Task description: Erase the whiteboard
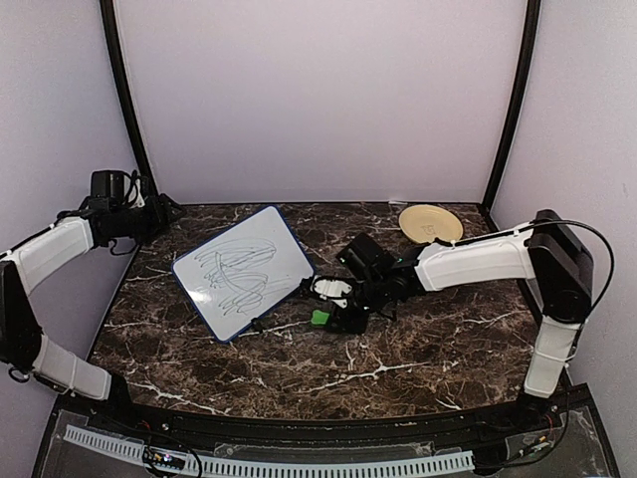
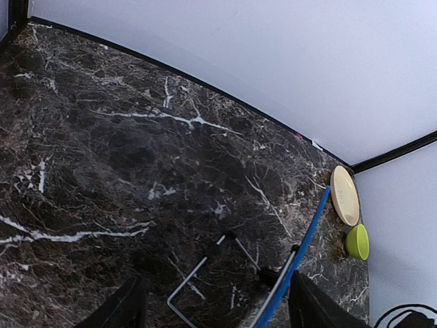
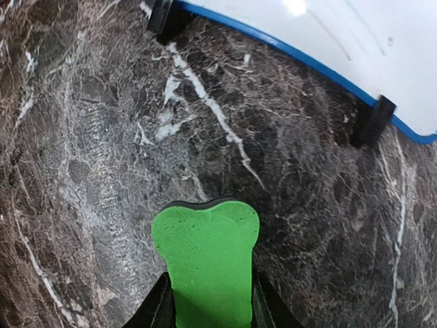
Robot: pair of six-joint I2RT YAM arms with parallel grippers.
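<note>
— dark marble with white veins is covering the tabletop (image 1: 418,349), and pale lilac walls are closing it in. where is the whiteboard sitting?
— the whiteboard (image 1: 244,271) is leaning tilted on a wire stand (image 2: 198,273), left of the middle and nearer the far edge, with one corner pointing towards the far left corner. dark scribbles are running across its face.
— and what is the right claw doing?
— the right claw (image 3: 210,304) is squeezing a green eraser (image 3: 207,256) between its fingers, close to the middle of the tabletop and just beside the board's blue-rimmed lower edge. i am not managing to tell whether the eraser is touching the marble.
— and the left one?
— the left claw (image 2: 217,279) is hanging over the left edge near the far left corner. its fingers are standing wide apart with nothing between them, and it is not touching the board.
— is anything else lying about?
— a yellow plate (image 1: 430,223) is sitting in the far right corner, and a small green bowl (image 2: 357,241) is showing just beside it in the left wrist view.
</note>
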